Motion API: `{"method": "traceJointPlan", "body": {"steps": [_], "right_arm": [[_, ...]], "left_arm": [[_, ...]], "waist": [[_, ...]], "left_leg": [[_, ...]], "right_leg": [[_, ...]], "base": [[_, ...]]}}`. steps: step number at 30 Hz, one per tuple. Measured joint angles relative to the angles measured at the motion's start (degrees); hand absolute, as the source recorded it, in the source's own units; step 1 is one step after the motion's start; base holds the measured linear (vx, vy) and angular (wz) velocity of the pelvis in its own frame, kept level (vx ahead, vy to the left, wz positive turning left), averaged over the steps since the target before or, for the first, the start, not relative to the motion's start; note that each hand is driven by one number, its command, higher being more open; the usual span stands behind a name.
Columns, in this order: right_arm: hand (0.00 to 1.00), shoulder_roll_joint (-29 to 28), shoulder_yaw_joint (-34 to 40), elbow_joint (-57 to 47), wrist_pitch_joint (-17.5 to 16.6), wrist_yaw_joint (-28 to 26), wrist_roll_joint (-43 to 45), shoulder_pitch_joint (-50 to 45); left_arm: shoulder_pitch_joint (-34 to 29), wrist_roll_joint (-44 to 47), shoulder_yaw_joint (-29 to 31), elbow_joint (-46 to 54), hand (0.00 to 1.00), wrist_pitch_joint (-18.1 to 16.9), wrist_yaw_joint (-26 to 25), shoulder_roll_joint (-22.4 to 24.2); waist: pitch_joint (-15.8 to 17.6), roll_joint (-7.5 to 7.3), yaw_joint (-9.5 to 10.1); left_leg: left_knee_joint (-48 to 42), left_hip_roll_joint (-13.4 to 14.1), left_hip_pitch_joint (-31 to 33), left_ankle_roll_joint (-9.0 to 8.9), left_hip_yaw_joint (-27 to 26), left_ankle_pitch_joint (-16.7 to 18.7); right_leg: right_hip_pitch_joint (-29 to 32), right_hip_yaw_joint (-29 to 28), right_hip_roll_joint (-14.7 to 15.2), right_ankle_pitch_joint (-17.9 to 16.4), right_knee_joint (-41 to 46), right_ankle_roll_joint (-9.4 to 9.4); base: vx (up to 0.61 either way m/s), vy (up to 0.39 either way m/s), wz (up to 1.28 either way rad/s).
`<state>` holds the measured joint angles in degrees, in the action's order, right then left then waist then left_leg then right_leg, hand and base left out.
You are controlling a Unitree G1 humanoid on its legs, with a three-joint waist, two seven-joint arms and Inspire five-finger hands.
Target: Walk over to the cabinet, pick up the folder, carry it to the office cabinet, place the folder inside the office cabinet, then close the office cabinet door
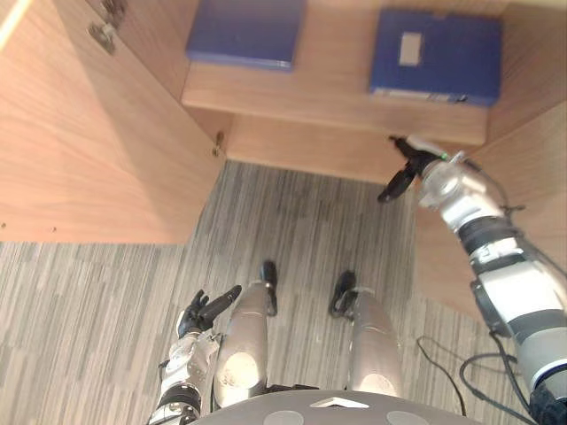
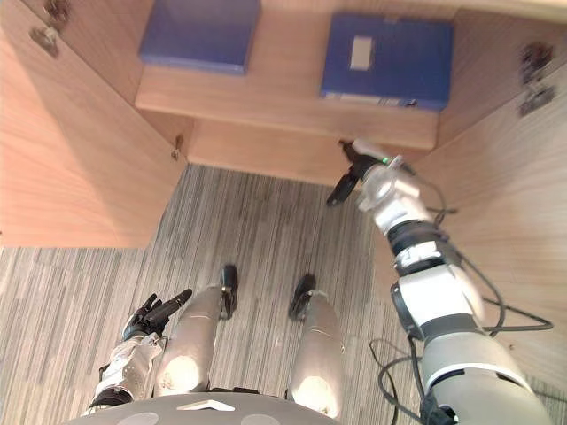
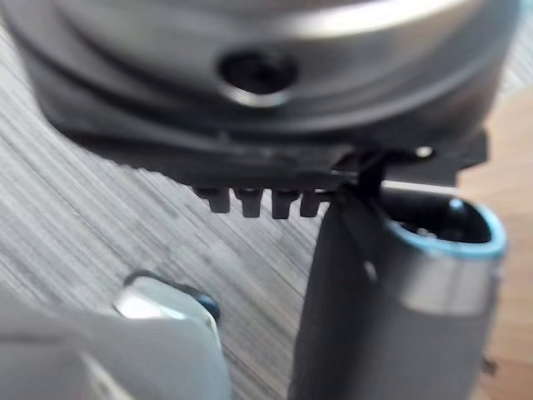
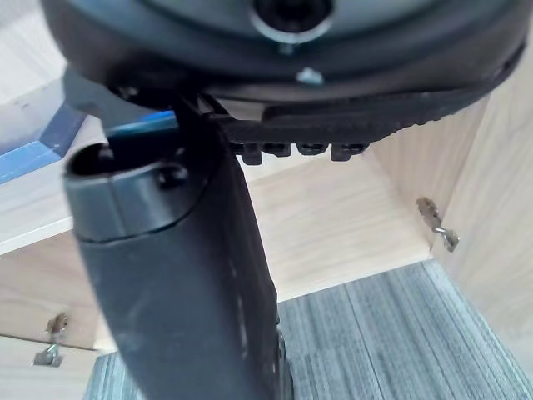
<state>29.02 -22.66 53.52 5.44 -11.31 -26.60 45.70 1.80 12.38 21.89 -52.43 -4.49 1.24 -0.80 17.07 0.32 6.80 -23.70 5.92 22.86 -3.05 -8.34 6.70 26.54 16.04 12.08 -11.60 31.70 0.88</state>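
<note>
Right hand (image 1: 406,168) by shelf (image 1: 328,102) front edge, near right folder (image 1: 434,53)

Robot hand (image 4: 375,83) facing an open wooden cabinet (image 4: 333,225).
Dark thumb (image 4: 179,275) in foreground; blue folder (image 4: 33,154) edge on the shelf (image 4: 33,212); metal hinge (image 4: 437,223) on a side panel; grey striped floor (image 4: 391,333) below.

The office cabinet (image 1: 328,97) was pale wood-grain board, smooth and matt, with small shiny metal hinges (image 1: 104,34). The plain blue folder (image 1: 246,31) and the labelled blue folder (image 1: 443,66) looked like smooth, faintly glossy plastic; the label (image 1: 409,49) looked like white paper. The floor (image 1: 301,221) was grey, streaked, matt carpet.
</note>
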Motion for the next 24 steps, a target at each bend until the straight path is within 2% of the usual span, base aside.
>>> {"method": "traceJointPlan", "body": {"steps": [4, 8, 9, 10, 12, 14, 15, 16, 17, 18, 19, 20, 21, 22, 23, 24], "right_arm": [[1.0, -5.51, -0.86, 0.14, -0.17, -1.6, -0.08, -7.47], [1.0, -8.99, -1.87, -0.33, -0.18, -2.42, -0.27, -14.34], [1.0, -9.33, -3.32, -2.1, -0.22, -3.89, -0.58, -17.61], [1.0, -10.22, -3.17, -2.48, -0.23, -4.8, 0.17, -19.27], [1.0, -12.33, -0.57, -1.77, -0.04, -4.84, 3.47, -21.39], [1.0, -16.36, 5.86, 0.64, 0.04, -3.37, 8.0, -23.16], [1.0, -18.76, 9.4, 1.46, 0.12, -0.94, 11.57, -24.17], [1.0, -21.35, 12.83, 1.75, 0.08, 1.98, 15.16, -25.39], [1.0, -23.5, 15.26, 2.04, 0.02, 3.71, 17.49, -26.17], [1.0, -24.29, 16.25, 2.02, -0.09, 4.22, 18.3, -26.68], [1.0, -25.1, 17.39, 2.02, -0.34, 6.26, 21.73, -27.75], [1.0, -25.34, 19.09, 1.49, -0.77, 8.52, 24.99, -29.12], [1.0, -25.29, 20.34, 0.16, -0.83, 9.52, 25.91, -30.29], [1.0, -25.02, 22.95, -3.87, -1.77, 11.13, 27.14, -33.71], [1.0, -25.1, 25.25, -7.96, -2.68, 12.33, 27.56, -37.75], [1.0, -25.2, 26.64, -9.35, -2.92, 12.79, 27.76, -39.21]], "left_arm": [[-0.17, -2.1, -3.69, -0.48, 1.0, 0.31, 0.07, -0.98], [-1.53, -4.05, -7.02, -2.55, 1.0, 1.03, 0.29, -1.1], [-2.06, -4.24, -8.67, -3.11, 1.0, 1.23, 0.46, -1.48], [-1.84, -4.84, -9.96, -3.11, 1.0, 1.49, 0.53, -2.22], [-1.6, -6.28, -12.23, -3.11, 1.0, 2.24, 0.52, -3.66], [-1.6, -6.27, -13.34, -2.3, 1.0, 2.35, 0.41, -4.47], [-1.62, -6.25, -13.75, -1.19, 1.0, 2.41, -0.11, -4.79], [-1.6, -6.21, -14.17, 0.58, 1.0, 2.4, -0.53, -5.07], [-1.89, -6.2, -13.78, 1.99, 1.0, 2.29, -0.91, -5.04], [-2.0, -6.2, -13.18, 2.32, 1.0, 2.3, -1.04, -4.93], [-2.69, -5.69, -11.68, 2.95, 1.0, 1.94, -1.73, -4.16], [-4.12, -5.44, -10.31, 3.22, 1.0, 1.38, -2.73, -2.74], [-4.76, -5.24, -9.98, 3.12, 1.0, 1.24, -3.19, -1.97], [-5.49, -5.0, -9.91, 2.41, 1.0, 1.01, -3.96, -0.98], [-6.68, -5.0, -10.1, 1.84, 1.0, 0.64, -4.33, -0.37], [-7.15, -5.2, -10.23, 1.03, 1.0, 0.15, -4.4, 0.02]], "waist": [[-5.44, -1.22, -0.67], [-10.05, -0.64, -1.06], [-11.32, -0.37, -1.56], [-11.39, -0.35, -2.38], [-11.39, -0.37, -2.48], [-11.4, -0.37, -2.92], [-11.4, -0.37, -3.11], [-11.29, -0.42, -3.39], [-11.15, 0.03, -3.18], [-11.13, 0.3, -2.93], [-11.07, 0.74, -2.16], [-11.77, 2.17, -2.0], [-12.38, 3.22, -2.19], [-12.99, 4.06, -2.7], [-13.71, 4.24, -3.37], [-13.94, 4.48, -3.86]], "left_leg": [[7.16, 0.36, -8.38, -1.07, 0.35, -1.4], [11.99, 0.52, -13.97, -1.29, 1.02, -2.26], [14.1, 0.43, -15.52, -1.37, 1.03, -2.97], [15.14, 0.37, -16.4, -1.29, 1.08, -3.47], [15.14, 0.34, -17.29, -1.22, 1.06, -3.52], [14.76, 0.26, -18.48, -1.18, 0.96, -3.55], [14.09, 0.25, -18.7, -1.18, 0.81, -3.54], [12.14, 0.3, -18.66, -1.46, 0.6, -3.07], [7.9, 0.93, -18.06, -1.31, 1.22, -1.06], [5.38, 1.14, -17.66, -1.08, 2.48, -0.02], [0.92, 0.91, -16.92, -0.6, 7.64, 2.46], [-0.66, 0.27, -16.81, -1.27, 15.48, 5.54], [-0.42, 0.43, -17.34, -1.99, 18.02, 7.09], [1.15, 0.72, -18.32, -3.28, 18.42, 9.99], [3.48, 0.76, -18.75, -1.49, 16.02, 9.54], [4.76, 1.09, -18.73, -0.74, 14.85, 9.11]], "right_leg": [[-7.97, 3.32, -0.97, 0.31, -5.94, 0.35], [-14.25, 4.21, -2.89, 2.44, -11.9, 1.22], [-16.53, 4.0, -4.13, 4.42, -16.06, 1.35], [-18.35, 3.94, -4.75, 6.13, -19.29, 1.42], [-20.31, 3.34, -5.38, 8.15, -22.64, 1.45], [-22.48, 2.33, -6.23, 10.02, -25.56, 1.44], [-23.38, 1.94, -6.38, 10.88, -26.79, 1.34], [-23.75, 0.68, -6.59, 11.73, -27.83, 1.42], [-23.89, -2.0, -7.29, 12.22, -27.85, 1.22], [-23.85, -3.74, -7.69, 12.37, -27.75, 1.18], [-23.73, -8.16, -8.43, 12.62, -27.61, 1.47], [-22.55, -12.07, -10.05, 13.16, -27.77, 1.89], [-21.78, -13.64, -10.99, 13.41, -27.79, 2.21], [-20.11, -16.84, -12.09, 13.94, -28.23, 3.04], [-20.52, -19.39, -12.28, 13.9, -31.3, 3.44], [-20.07, -20.07, -12.37, 13.8, -31.34, 3.23]], "base": [[0.15, -0.028, 0.04], [0.15, 0.008, -0.1], [0.14, 0.077, -0.15], [0.09, 0.075, -0.13], [0.0, 0.057, -0.17], [-0.04, 0.037, -0.21], [-0.09, 0.042, -0.24], [-0.16, 0.07, -0.55], [-0.17, 0.072, -0.75], [-0.19, 0.107, -1.3], [-0.17, 0.184, -1.7], [-0.18, 0.207, -1.78], [-0.2, 0.228, -1.72], [-0.21, 0.192, -1.46], [-0.18, 0.158, -1.33], [-0.08, 0.125, -1.04]]}}
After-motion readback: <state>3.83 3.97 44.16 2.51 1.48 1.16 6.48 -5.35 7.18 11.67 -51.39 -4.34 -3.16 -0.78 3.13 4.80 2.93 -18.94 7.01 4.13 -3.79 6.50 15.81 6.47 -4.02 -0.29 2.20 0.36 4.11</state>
